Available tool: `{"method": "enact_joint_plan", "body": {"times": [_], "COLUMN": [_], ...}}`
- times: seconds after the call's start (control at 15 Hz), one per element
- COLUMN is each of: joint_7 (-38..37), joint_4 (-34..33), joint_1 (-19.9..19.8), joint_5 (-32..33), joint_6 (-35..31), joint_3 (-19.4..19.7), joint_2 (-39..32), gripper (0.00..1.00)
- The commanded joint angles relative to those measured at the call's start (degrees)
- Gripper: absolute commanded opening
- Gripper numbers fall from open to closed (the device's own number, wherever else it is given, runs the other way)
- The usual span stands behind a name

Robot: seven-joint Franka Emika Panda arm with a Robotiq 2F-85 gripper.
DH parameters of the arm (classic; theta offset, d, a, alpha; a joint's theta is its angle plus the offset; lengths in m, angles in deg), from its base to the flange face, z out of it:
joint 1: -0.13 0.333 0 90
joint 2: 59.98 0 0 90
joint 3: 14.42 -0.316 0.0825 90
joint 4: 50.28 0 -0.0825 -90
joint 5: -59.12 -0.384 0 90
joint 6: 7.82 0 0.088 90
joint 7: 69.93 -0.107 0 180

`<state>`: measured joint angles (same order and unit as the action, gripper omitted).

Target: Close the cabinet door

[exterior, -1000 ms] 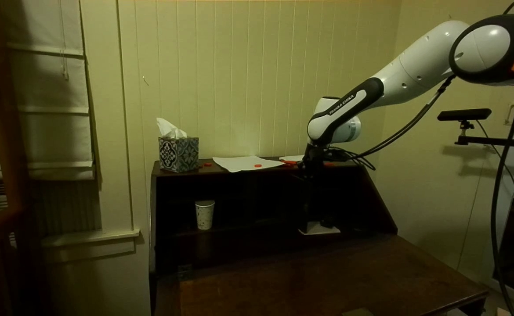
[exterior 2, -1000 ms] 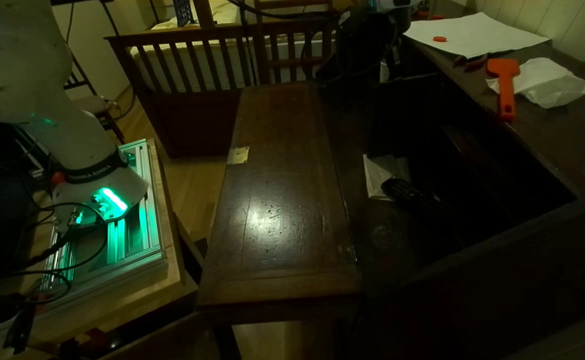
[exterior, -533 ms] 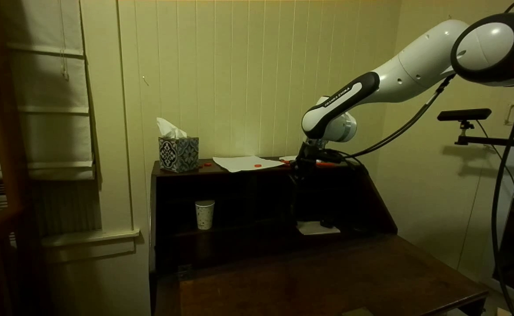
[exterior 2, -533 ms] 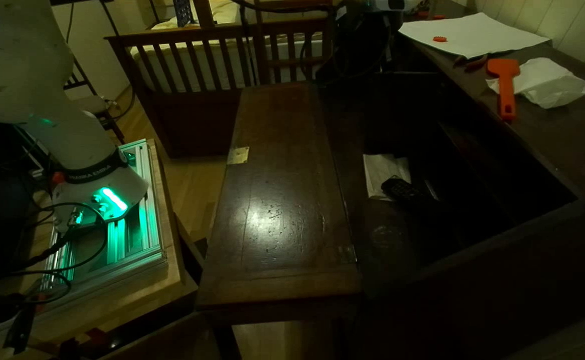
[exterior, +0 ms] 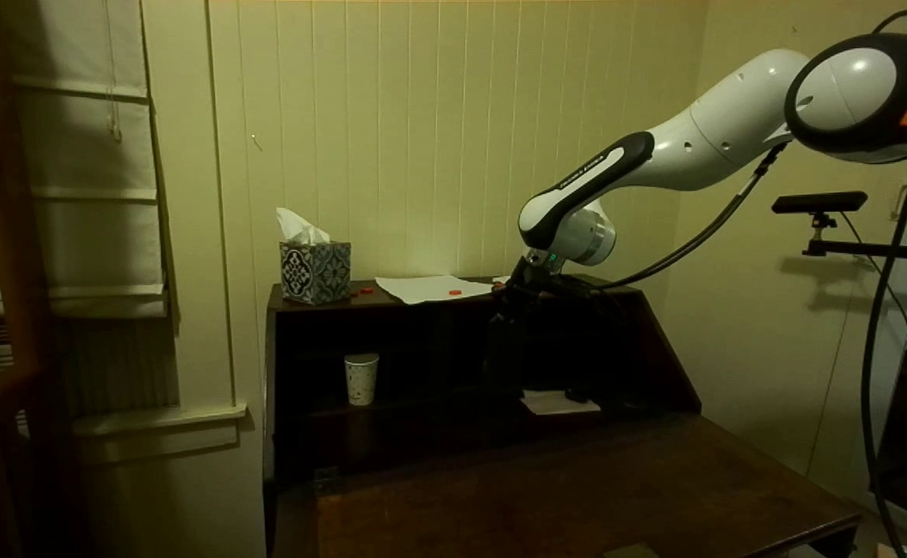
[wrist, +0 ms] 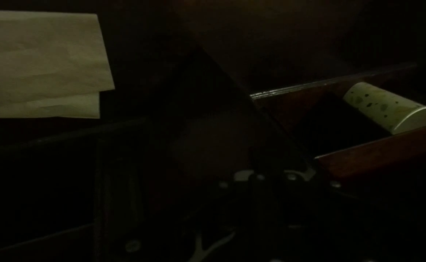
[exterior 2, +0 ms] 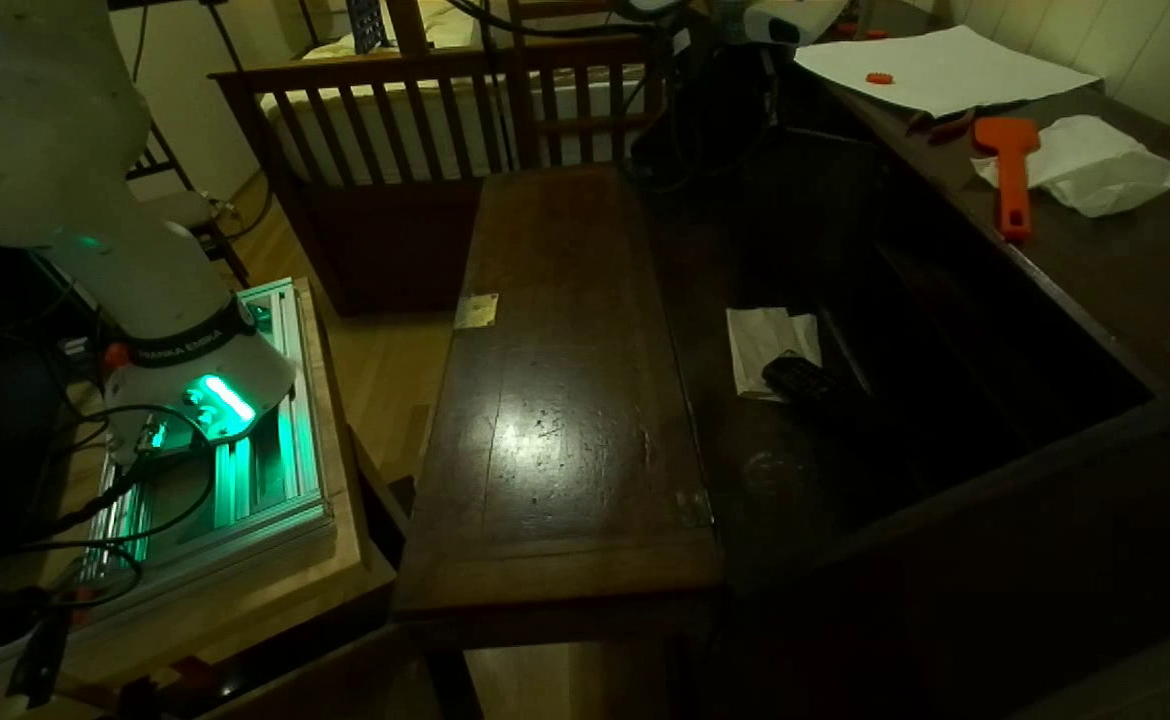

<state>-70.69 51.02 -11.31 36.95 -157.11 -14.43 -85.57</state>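
The dark brown cabinet shows in both exterior views, with its wide front panel folded down flat. Inside, a dark upright panel, looking like a small inner door, stands under my gripper. It shows as a dim flat surface in the wrist view. My gripper is at the cabinet's upper opening, just above this panel. Its finger links sit close together, so it looks shut. Darkness hides whether the panel's edge is between the fingertips. Hinges and panel edges are mostly lost in shadow.
A speckled cup stands in a left compartment. Papers and a black remote lie inside. On top are a tissue box, a white sheet and an orange tool.
In an exterior view my arm and gripper have moved left and slightly down. The dark upright panel beneath has shifted left with it, uncovering more of the papers and an inner shelf edge.
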Motion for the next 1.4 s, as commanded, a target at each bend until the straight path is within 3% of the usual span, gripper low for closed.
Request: {"method": "enact_joint_plan", "body": {"times": [0.0,0.6,1.0,1.33], "joint_7": [3.5,4.3,6.8,6.8], "joint_4": [-4.0,-8.5,-9.0,-9.5], "joint_1": [-0.9,-2.1,-1.5,-1.6], "joint_5": [-3.0,-0.1,-0.3,-0.1], "joint_6": [-7.0,-20.8,-31.0,-34.6], "joint_3": [-2.9,-8.2,-8.0,-8.8], "joint_2": [-5.1,-12.4,-15.5,-17.8], "gripper": [0.00,0.00,0.00,0.00]}}
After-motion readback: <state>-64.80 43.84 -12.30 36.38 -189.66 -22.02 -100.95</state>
